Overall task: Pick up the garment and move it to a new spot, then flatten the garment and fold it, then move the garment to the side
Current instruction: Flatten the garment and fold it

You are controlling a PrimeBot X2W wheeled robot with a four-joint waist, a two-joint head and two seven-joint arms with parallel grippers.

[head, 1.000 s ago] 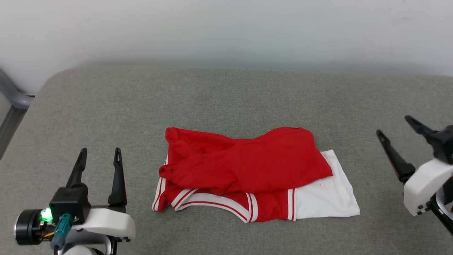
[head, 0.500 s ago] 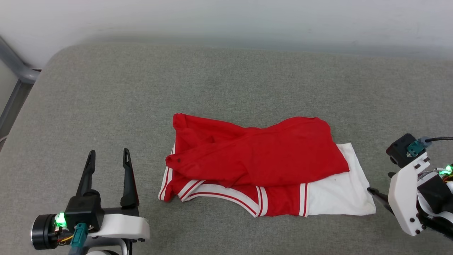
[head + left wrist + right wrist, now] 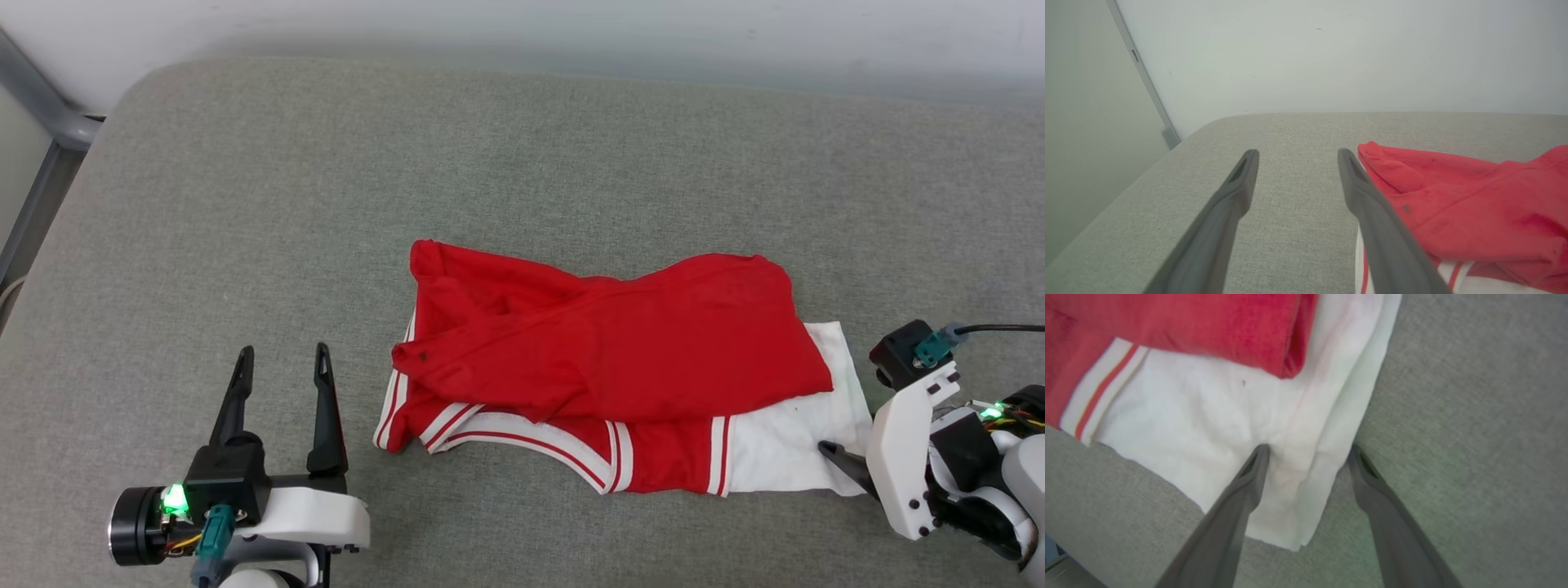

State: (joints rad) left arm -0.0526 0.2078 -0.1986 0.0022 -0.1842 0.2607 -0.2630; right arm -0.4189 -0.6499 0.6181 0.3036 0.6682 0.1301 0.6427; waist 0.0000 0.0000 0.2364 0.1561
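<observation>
The garment (image 3: 620, 351), red with a white sleeve and red-and-white stripe trim, lies loosely folded on the grey cushion (image 3: 326, 204). Its white sleeve (image 3: 1208, 416) sticks out on the right. My right gripper (image 3: 1308, 449) points down at that sleeve's outer corner, open, with one fingertip (image 3: 1259, 455) on the white cloth and the other at the sleeve's edge. In the head view, the right gripper (image 3: 841, 445) is mostly hidden behind its white wrist. My left gripper (image 3: 283, 351) stands open just left of the garment (image 3: 1453, 204), touching nothing, with bare cushion showing between the left gripper's (image 3: 1298, 153) fingers.
The cushion ends at a rounded left edge beside a grey metal frame (image 3: 41, 106). A white wall (image 3: 571, 24) runs along the back. Bare cushion stretches behind and to the left of the garment.
The head camera has tilted down and shifted. My right gripper has turned over and come down from the far right to the white sleeve's corner. The left gripper stays open beside the garment.
</observation>
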